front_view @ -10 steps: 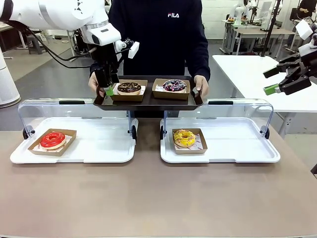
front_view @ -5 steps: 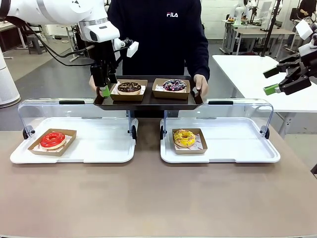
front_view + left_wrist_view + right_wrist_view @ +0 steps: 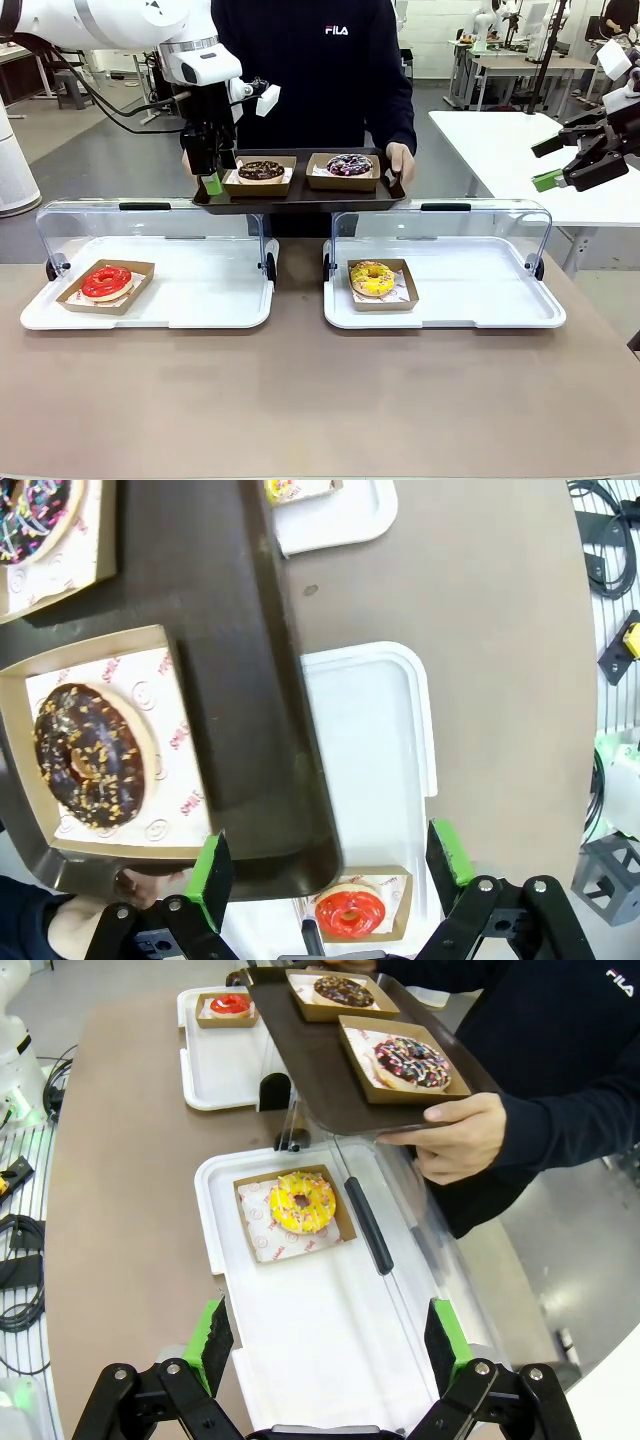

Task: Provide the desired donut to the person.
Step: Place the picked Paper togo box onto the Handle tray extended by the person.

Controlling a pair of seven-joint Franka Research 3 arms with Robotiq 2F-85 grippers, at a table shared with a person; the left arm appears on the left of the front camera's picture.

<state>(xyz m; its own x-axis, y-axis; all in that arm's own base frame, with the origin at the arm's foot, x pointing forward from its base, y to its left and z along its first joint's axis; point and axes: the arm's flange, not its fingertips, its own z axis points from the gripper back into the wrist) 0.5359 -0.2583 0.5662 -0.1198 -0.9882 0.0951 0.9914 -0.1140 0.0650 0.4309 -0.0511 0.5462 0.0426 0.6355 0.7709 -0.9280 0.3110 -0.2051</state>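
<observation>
Delivery looks nearly done: the chocolate donut (image 3: 261,170) is set in its box on the dark tray (image 3: 300,194) held by the person (image 3: 320,70). The left gripper (image 3: 211,180) is seen at the tray's edge, jaws wide and empty. The right gripper (image 3: 560,165) is parked aside, jaws wide. Next, a clear retreat is called for.

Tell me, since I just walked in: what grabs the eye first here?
A person in a navy sweatshirt holds a dark tray bearing a chocolate donut and a purple-sprinkled donut. The open left gripper hovers at its left end. Nearer, a red donut and a yellow donut sit in white lidded trays.
</observation>
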